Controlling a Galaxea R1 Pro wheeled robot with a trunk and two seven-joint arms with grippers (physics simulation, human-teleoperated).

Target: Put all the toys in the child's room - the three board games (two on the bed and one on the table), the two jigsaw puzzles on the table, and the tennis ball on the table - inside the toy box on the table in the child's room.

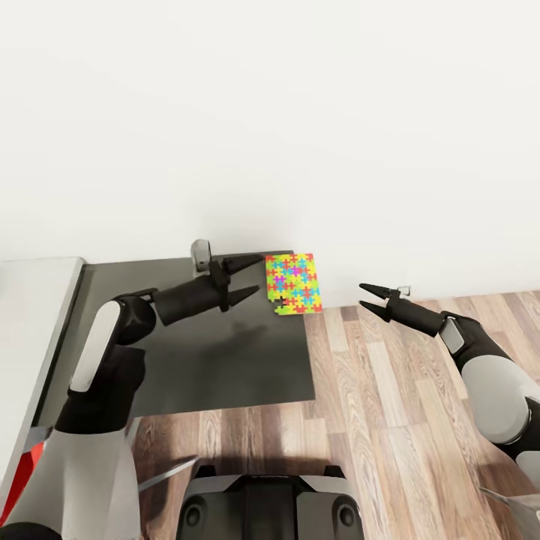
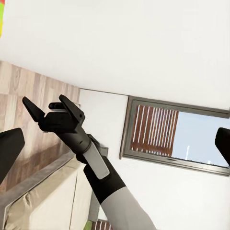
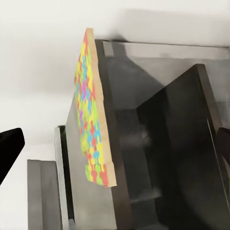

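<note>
No legible writing anywhere. Bright jigsaw puzzle (image 1: 293,283) lying flat at the far right corner of a dark surface (image 1: 225,360) by the white wall (image 1: 300,112), one edge overhanging the wood-plank floor (image 1: 390,405). Left pincer (image 1: 247,279) released, just beside the puzzle — apart from it. Right pincer (image 1: 371,296) released over the floor. From the left wrist: a dark-framed window (image 2: 177,136) and the bed (image 2: 43,201). From the right wrist: the puzzle's thin edge.

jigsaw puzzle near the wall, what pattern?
The jigsaw puzzle shows bright interlocking pieces in yellow, green, blue, pink and orange-red. Clearest in the head view.
</note>
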